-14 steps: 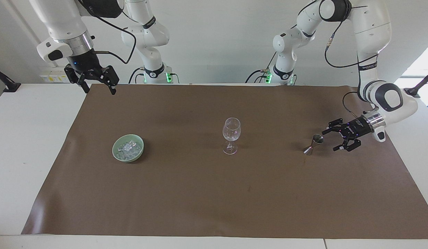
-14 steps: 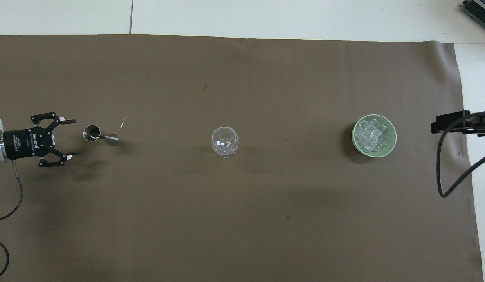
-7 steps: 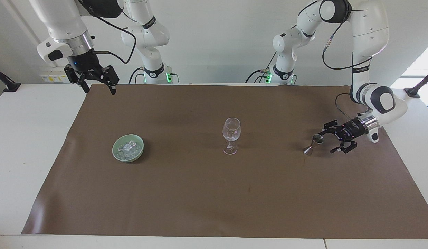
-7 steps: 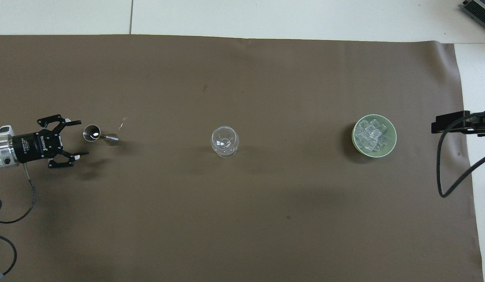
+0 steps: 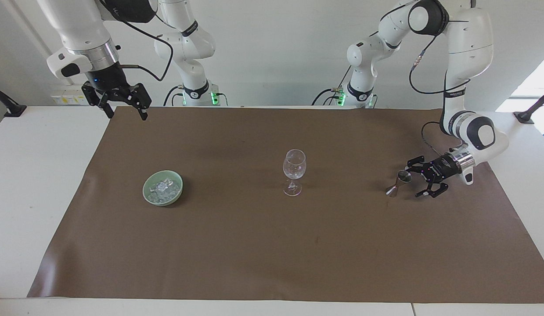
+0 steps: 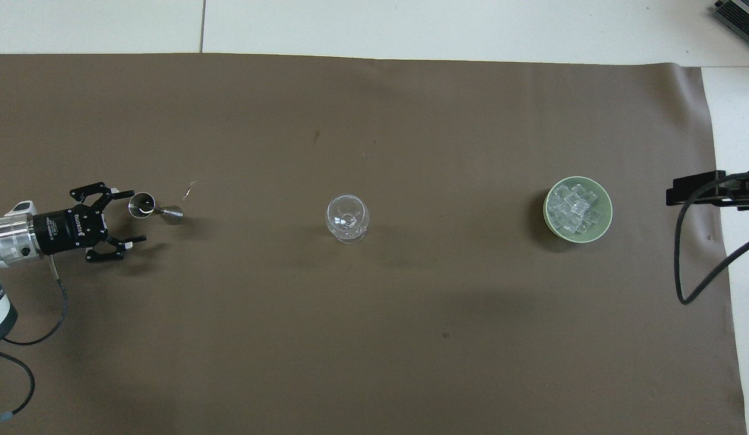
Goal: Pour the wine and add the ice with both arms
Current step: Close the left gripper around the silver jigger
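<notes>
- Two grippers show, both spread wide and holding nothing.
- Left gripper (image 6: pixel 123 220) lies low and sideways at the left arm's end of the bench (image 6: pixel 410 30), its fingers reaching either side of a small metal jigger (image 6: pixel 145 205) without closing on it; lettering on its body is too small to read.
- Wine glass (image 6: pixel 347 217) stands mid-mat.
- Ice (image 6: pixel 572 209) heaps in a green bowl (image 6: pixel 605 202).
- Right gripper (image 5: pixel 122 105) waits, raised over the brown mat's (image 5: pixel 254 254) edge.
</notes>
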{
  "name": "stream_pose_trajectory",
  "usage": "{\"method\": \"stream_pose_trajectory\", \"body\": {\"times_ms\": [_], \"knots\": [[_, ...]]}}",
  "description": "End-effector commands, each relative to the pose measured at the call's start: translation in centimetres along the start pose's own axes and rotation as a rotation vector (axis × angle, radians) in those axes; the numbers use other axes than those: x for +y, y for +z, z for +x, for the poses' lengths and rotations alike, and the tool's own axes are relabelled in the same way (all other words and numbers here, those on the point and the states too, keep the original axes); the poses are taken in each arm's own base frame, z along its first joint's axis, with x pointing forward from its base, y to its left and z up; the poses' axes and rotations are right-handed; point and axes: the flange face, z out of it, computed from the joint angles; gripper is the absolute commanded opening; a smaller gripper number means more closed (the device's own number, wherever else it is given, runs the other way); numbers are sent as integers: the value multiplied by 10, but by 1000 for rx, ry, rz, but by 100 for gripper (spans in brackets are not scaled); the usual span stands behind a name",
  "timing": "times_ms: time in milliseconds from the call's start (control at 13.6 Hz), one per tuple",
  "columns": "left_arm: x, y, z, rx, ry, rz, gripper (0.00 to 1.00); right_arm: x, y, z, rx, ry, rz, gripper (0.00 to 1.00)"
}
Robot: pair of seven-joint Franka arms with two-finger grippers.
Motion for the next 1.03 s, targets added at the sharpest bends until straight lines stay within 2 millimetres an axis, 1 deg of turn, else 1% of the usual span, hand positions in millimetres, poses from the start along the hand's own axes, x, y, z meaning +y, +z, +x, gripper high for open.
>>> {"method": "stream_pose_trajectory", "body": {"times_ms": [0,147,221,368,441,515,956], "knots": [[-7,6,0,-42,-32,-28,100,0,-2,-7,-9,-23,15,100],[-17,14,4,-64,-65,-44,100,0,-2,-7,-11,-23,15,100],[-19,15,4,-71,-69,-48,100,0,-2,-7,-11,-23,15,100],[-17,18,1,-83,-65,-54,100,0,-2,-7,-11,-23,15,100],[-18,27,-2,-83,-60,-38,100,0,-2,-7,-11,-23,15,100],[-17,29,-4,-89,-57,-43,100,0,-2,-7,-9,-23,15,100],[-19,32,-7,-130,-57,-63,100,0,-2,-7,-11,-23,15,100]]}}
